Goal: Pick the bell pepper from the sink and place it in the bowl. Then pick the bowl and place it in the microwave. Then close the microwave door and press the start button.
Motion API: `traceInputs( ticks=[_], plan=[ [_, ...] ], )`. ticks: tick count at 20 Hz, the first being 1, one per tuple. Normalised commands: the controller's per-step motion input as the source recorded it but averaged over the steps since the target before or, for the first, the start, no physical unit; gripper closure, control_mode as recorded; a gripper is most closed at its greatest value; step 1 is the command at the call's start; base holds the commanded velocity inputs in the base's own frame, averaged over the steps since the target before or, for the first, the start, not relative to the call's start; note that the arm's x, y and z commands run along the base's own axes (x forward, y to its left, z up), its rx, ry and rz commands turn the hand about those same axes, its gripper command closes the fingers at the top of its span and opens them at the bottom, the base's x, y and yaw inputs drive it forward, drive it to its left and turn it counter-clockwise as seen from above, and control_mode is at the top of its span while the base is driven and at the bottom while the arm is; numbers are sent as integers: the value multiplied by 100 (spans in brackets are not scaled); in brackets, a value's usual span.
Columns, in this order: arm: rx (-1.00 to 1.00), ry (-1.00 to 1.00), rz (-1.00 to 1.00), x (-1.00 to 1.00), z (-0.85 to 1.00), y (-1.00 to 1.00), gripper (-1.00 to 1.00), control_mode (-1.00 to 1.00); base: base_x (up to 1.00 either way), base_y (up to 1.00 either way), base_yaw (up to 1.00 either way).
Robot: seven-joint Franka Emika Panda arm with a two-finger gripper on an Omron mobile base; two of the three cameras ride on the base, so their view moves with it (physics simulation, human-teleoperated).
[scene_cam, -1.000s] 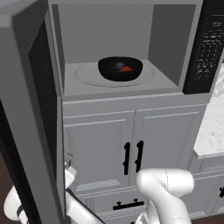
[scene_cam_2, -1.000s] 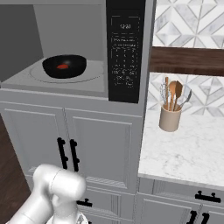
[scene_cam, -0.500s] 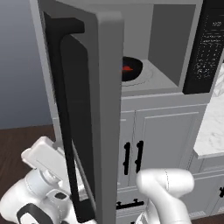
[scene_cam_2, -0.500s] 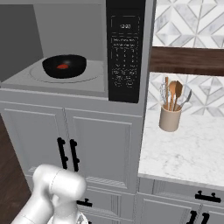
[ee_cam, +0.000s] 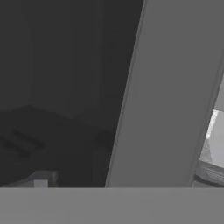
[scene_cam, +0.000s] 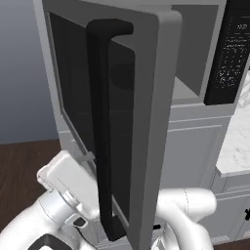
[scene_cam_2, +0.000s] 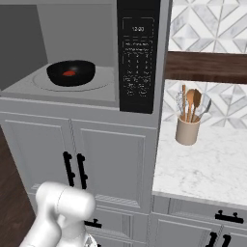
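The microwave door (scene_cam: 146, 97) stands half swung, its dark window and black bar handle (scene_cam: 102, 122) facing the left base view. My gripper (scene_cam: 89, 159) sits low at the door's left side, pressed against it, with its fingers hidden. In the hand view, the dark window (ee_cam: 61, 87) and the grey door frame (ee_cam: 168, 96) are very close. The black bowl (scene_cam_2: 71, 73) rests on the turntable inside the microwave (scene_cam_2: 29, 89), holding the red bell pepper (scene_cam_2: 69, 73). The black control panel (scene_cam_2: 138, 58) is at the microwave's right side.
Grey cabinet doors with black handles (scene_cam_2: 106, 159) lie below the microwave. To the right, a marble counter (scene_cam_2: 207, 164) carries a beige utensil holder (scene_cam_2: 187, 130). Dark wood floor (scene_cam: 19, 166) shows at the left.
The door has swung further across the left base view and now hides the bowl there. My hand has followed it upward and to the right. The right base view is unchanged.
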Motion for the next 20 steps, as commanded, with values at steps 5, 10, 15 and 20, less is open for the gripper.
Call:
traceInputs(
  ticks=[5, 10, 15, 20],
  plan=[
    [35, -6, 42, -40, 37, -86, -100, -100, 0, 0, 0],
    [37, -3, 41, -41, 42, -84, -100, -100, 0, 0, 0],
    [38, -2, 39, -29, 46, -85, -100, -100, 0, 0, 0],
    [40, -4, 33, -19, 39, -94, -100, -100, 0, 0, 0]
  ],
)
